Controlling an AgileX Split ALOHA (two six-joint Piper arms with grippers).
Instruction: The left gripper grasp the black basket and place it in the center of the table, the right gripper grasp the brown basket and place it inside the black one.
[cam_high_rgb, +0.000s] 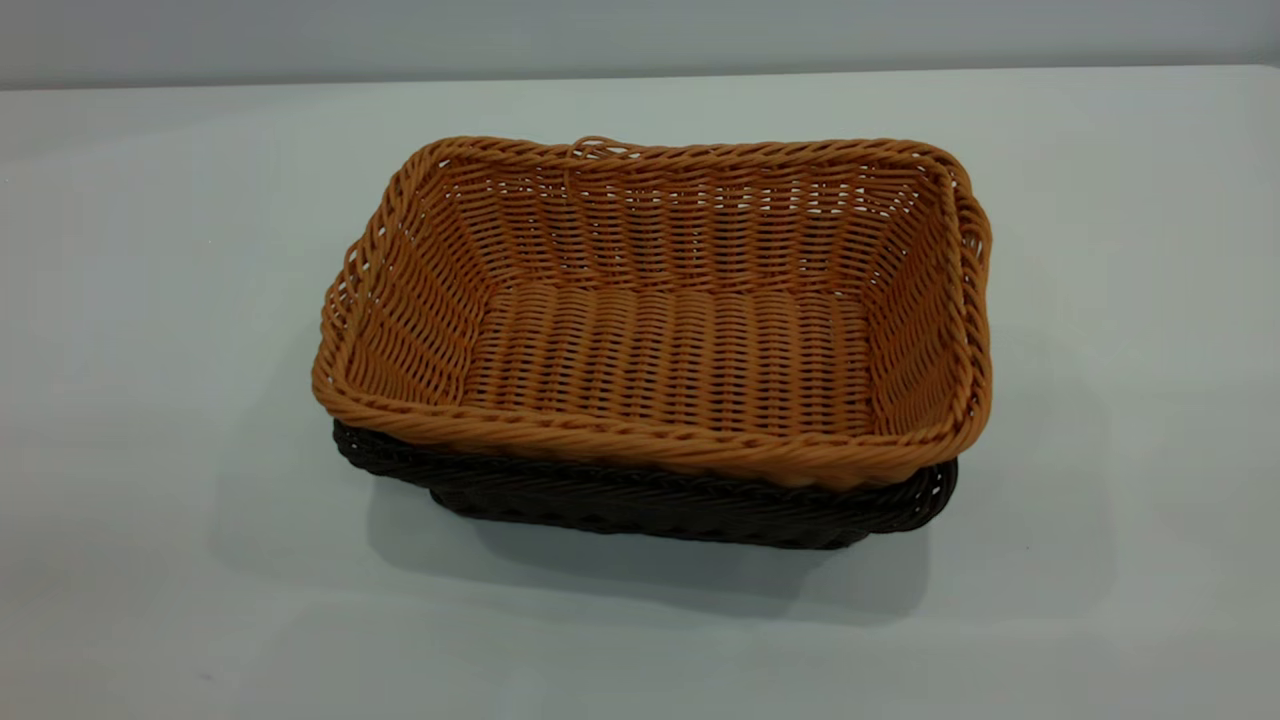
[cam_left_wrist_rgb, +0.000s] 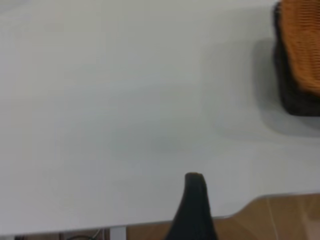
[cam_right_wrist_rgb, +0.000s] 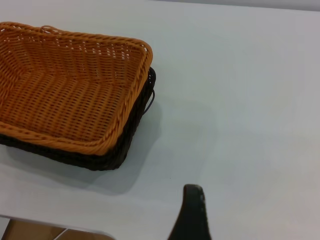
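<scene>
**Exterior view: baskets nested, arms backed off**

The exterior view shows the brown basket (cam_high_rgb: 660, 310) seated inside the black basket (cam_high_rgb: 650, 500) near the middle of the table (cam_high_rgb: 150, 300), rims roughly aligned. The left gripper (cam_left_wrist_rgb: 194, 207) and right gripper (cam_right_wrist_rgb: 192, 212) each hang over bare tabletop, well apart from the stack; only one finger of each shows, so whether they are apart or together cannot be told. Judged done: any remaining retreat should stay clear of the rims.

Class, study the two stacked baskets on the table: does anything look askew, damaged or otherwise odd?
Nothing stands out. The brown basket sits nested inside the black basket, rims roughly aligned, both upright on the table. No damage or spill shows.
</scene>
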